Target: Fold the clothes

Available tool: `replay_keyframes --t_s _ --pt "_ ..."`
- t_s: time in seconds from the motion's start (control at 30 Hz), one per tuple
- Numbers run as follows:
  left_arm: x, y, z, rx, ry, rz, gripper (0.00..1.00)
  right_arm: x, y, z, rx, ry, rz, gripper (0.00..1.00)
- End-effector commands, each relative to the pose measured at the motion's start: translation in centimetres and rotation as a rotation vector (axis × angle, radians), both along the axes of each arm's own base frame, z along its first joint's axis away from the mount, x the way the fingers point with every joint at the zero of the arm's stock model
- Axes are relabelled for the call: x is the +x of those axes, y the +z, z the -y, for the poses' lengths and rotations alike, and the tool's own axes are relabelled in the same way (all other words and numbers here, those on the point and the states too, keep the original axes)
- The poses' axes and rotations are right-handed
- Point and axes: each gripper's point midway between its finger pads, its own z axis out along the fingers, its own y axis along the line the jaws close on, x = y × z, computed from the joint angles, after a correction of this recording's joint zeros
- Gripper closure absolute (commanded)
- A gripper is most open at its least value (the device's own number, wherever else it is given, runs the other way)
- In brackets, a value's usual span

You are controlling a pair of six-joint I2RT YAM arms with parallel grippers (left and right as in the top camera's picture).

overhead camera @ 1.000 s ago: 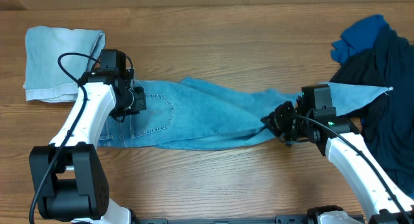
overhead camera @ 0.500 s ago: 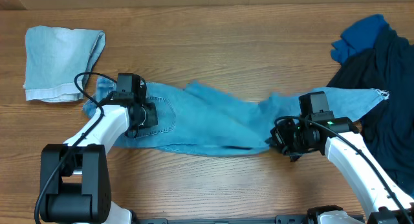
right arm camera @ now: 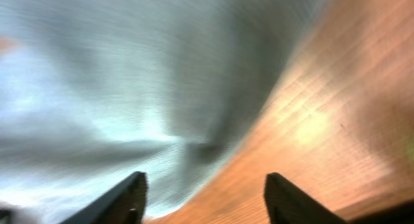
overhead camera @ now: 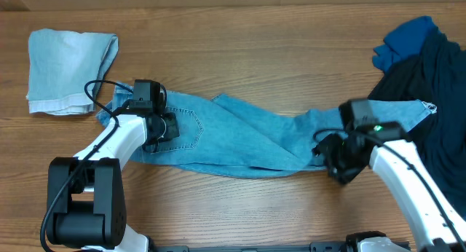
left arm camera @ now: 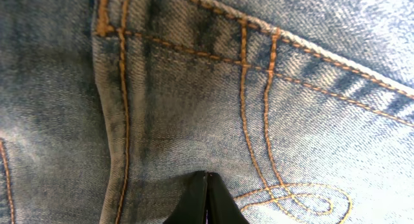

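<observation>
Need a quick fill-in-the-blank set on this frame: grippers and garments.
1. The left gripper is ___ on the jeans.
2. The right gripper is ___.
3. The folded pale denim lies on the robot's ___ side.
Missing: shut; open; left.

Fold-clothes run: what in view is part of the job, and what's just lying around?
Job:
- jeans, spread mid-table
- paler denim piece, far left
- royal-blue fabric, far right
- navy-black fabric, far right

Lying about:
- nothing loose; only the wooden table underneath
</observation>
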Motion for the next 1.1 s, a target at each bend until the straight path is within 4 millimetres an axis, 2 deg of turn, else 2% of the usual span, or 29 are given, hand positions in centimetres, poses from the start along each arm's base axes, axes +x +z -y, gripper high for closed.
replay_keyframes --t_s 0.0,0.03,0.1,0.23,0.4,0.47,0.5,0.6,0.63,0.73,0.8,0.83,0.87,0.93,1.0,1.07 --pt "-5.5 -3.8 -4.3 0.170 0.144 -0.216 0.96 3.5 5.6 3.8 -0.225 -0.002 0.162 0.96" --pt "-6.2 -3.7 -5.4 0.194 0.206 -0.241 0.96 4.5 6.2 3.9 -0.245 0.042 0.210 0.96" --pt "-7.1 -3.7 -6.5 0.199 0.265 -0.274 0.96 5.9 5.9 3.8 -0.257 0.119 0.257 0.96" --pt "-9.2 -3.5 -8.6 0.222 0.407 -0.343 0.96 5.9 0.4 3.7 -0.264 0.163 0.087 0.96" --pt "-9.6 -3.4 -8.7 0.221 0.430 -0.359 0.96 5.5 -6.7 3.6 -0.262 0.231 -0.097 0.96" --pt "-10.2 -3.3 -9.2 0.238 0.456 -0.380 0.96 6.0 -8.7 3.7 -0.274 0.238 -0.106 0.96" --pt "-10.7 -3.2 -9.5 0.244 0.468 -0.395 0.96 6.4 -9.0 4.0 -0.290 0.241 -0.100 0.96" --pt "-11.2 -3.2 -10.0 0.239 0.497 -0.411 0.96 8.0 -8.9 4.1 -0.310 0.296 -0.034 0.96" --pt "-11.3 -3.2 -10.1 0.238 0.503 -0.415 0.96 8.6 -7.9 4.6 -0.337 0.300 -0.026 0.96" --pt "-11.3 -3.2 -10.1 0.238 0.514 -0.415 0.96 10.1 -2.6 8.8 -0.443 0.203 0.007 0.96" --pt "-11.3 -3.2 -10.1 0.238 0.514 -0.415 0.96 9.5 -0.3 12.7 -0.428 0.068 0.038 0.96" --pt "-11.3 -3.2 -10.1 0.238 0.514 -0.414 0.96 8.8 0.0 15.0 -0.370 0.027 0.044 0.76" --pt "-11.3 -3.2 -10.1 0.238 0.514 -0.414 0.96 8.5 -0.1 15.9 -0.270 0.024 0.064 0.46" --pt "-11.1 -3.2 -10.0 0.234 0.515 -0.407 0.96 7.3 -0.5 16.0 -0.024 0.000 0.128 0.34" --pt "-10.9 -3.2 -10.0 0.228 0.514 -0.400 0.96 4.6 -1.7 17.3 0.037 -0.080 0.081 0.09" --pt "-10.9 -3.3 -9.9 0.225 0.513 -0.400 0.96 3.0 -3.1 18.6 0.101 -0.161 0.105 0.01"
